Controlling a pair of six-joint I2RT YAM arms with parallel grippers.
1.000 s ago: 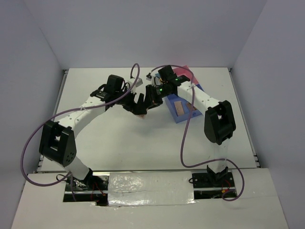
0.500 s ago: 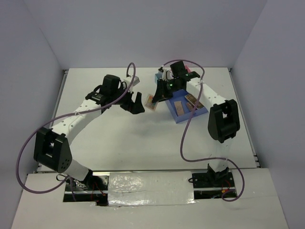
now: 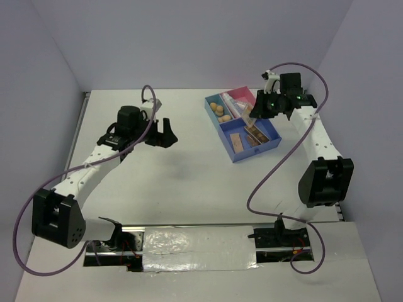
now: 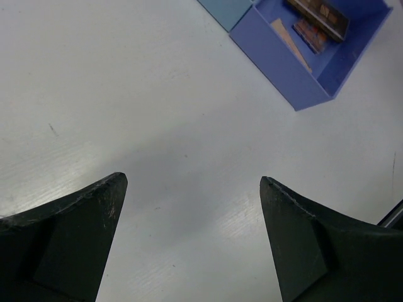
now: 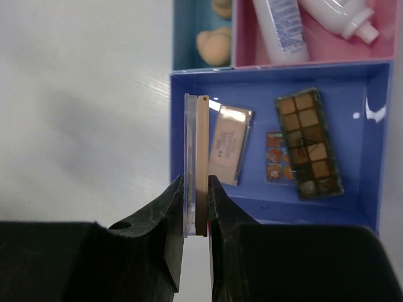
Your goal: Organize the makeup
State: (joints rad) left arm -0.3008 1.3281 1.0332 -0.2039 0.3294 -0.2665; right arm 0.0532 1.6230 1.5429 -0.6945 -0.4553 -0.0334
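Note:
My right gripper (image 5: pixel 196 189) is shut on a thin tan palette with a clear lid (image 5: pixel 198 157), held on edge above the back edge of the tray's blue compartment. In the top view this gripper (image 3: pixel 253 117) hangs over the divided tray (image 3: pixel 277 142). The blue compartment holds a brown-gold palette (image 5: pixel 310 143), a pinkish palette (image 5: pixel 228 143) and a small multicolour one (image 5: pixel 275 157). Tan sponges (image 5: pixel 213 45) fill the light-blue section. A white bottle (image 5: pixel 340 16) and a tube (image 5: pixel 280 28) lie in the pink section. My left gripper (image 4: pixel 192 189) is open over bare table, left of the tray (image 4: pixel 277 63).
The tray stands at the back right of the white table (image 3: pixel 189 182). Pale walls close in the back and both sides. Purple cables (image 3: pixel 264 182) loop off both arms. The left arm (image 3: pixel 94 160) stretches across the left half of the table.
The two grippers, close together mid-table a second ago, have parted. The right arm swung right with the palette over the tray. The left arm drew back to the left, open.

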